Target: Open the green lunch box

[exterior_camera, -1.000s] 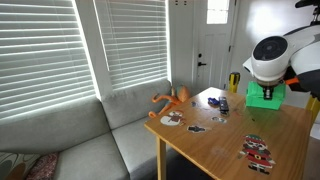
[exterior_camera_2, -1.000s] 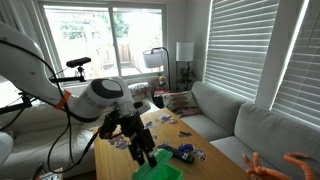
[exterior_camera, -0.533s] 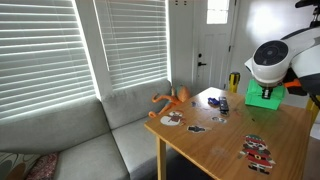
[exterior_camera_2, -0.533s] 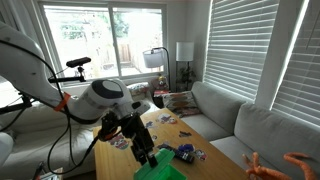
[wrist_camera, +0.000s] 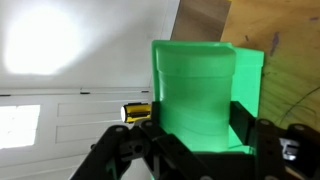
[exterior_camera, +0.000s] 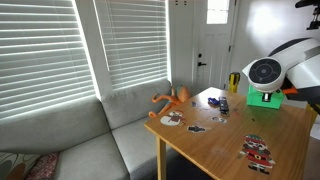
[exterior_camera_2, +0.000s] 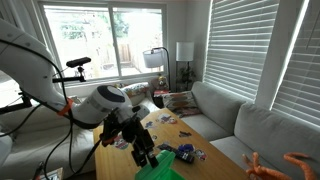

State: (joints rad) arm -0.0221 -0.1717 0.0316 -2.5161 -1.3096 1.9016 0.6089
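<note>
The green lunch box (wrist_camera: 200, 90) fills the middle of the wrist view, with a green wall of it standing upright between my fingers. My gripper (wrist_camera: 196, 128) has a finger on each side of this green part and looks shut on it. In both exterior views the box (exterior_camera: 263, 98) (exterior_camera_2: 160, 172) sits on the wooden table (exterior_camera: 215, 140). The gripper (exterior_camera_2: 146, 156) points mostly sideways at its upright wall. In an exterior view the white arm joint (exterior_camera: 264, 72) hides the gripper.
A yellow-and-black upright object (exterior_camera: 234, 80) (wrist_camera: 137, 111) stands behind the box. A blue item (exterior_camera: 217, 102) (exterior_camera_2: 185, 152) and flat stickers (exterior_camera: 257, 150) lie on the table, and an orange toy (exterior_camera: 172, 98) lies beside it. A grey sofa (exterior_camera: 100, 140) runs along the table's side.
The arm's white joint has dropped lower and shifted over the box, hiding more of it. The gripper stays at the green box.
</note>
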